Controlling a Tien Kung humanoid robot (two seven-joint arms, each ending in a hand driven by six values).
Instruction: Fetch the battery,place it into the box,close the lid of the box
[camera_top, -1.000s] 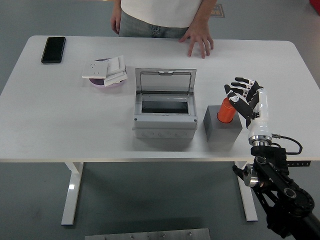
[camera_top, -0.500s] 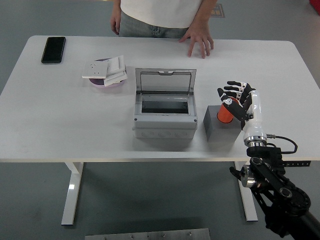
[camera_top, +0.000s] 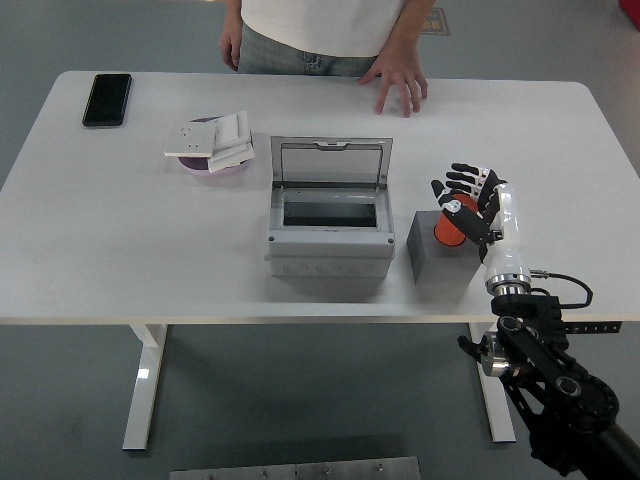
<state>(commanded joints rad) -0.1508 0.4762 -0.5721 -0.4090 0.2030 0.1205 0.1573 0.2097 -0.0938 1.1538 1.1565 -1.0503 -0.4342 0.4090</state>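
The orange battery (camera_top: 446, 229) stands upright in a dark grey block (camera_top: 440, 264) right of the grey box (camera_top: 328, 246). The box's lid (camera_top: 330, 162) stands open at the back, and the dark inside shows nothing. My right hand (camera_top: 462, 196) is right against the battery from the right and above. Its fingers are spread and arch over the battery's top, with the thumb at its front; no firm grasp shows. The left arm is out of the picture.
A person stands at the far edge with one hand (camera_top: 398, 80) flat on the table. A black phone (camera_top: 107, 99) lies at the far left. A pink dish (camera_top: 212, 152) with white parts on it sits left of the box.
My right hand has moved left and down from beside the battery until it cups the battery's top. Box, lid and the person's hand are unchanged.
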